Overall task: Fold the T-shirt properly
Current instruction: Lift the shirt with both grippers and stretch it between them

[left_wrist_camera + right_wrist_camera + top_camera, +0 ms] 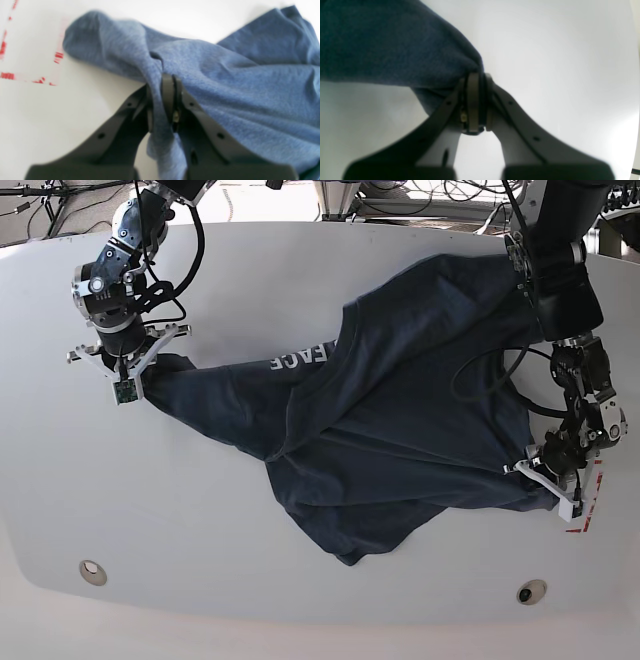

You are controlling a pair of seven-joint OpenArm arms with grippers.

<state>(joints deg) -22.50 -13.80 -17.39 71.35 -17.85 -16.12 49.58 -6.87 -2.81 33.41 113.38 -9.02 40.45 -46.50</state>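
The dark navy T-shirt (390,420) lies crumpled across the white table (300,270), stretched between both arms, with white lettering showing near its middle. At the left of the base view, my right gripper (143,372) is shut on one end of the shirt. In the right wrist view its jaws (478,75) pinch a corner of the fabric (382,45). Near the table's right edge, my left gripper (545,482) is shut on the other end. The left wrist view shows a fold of blue cloth (225,82) clamped between its fingers (168,92).
Red tape marks (590,505) sit on the table beside the left gripper, near the right edge. Two round holes (92,570) (531,591) lie near the front edge. Cables run along the back of the table.
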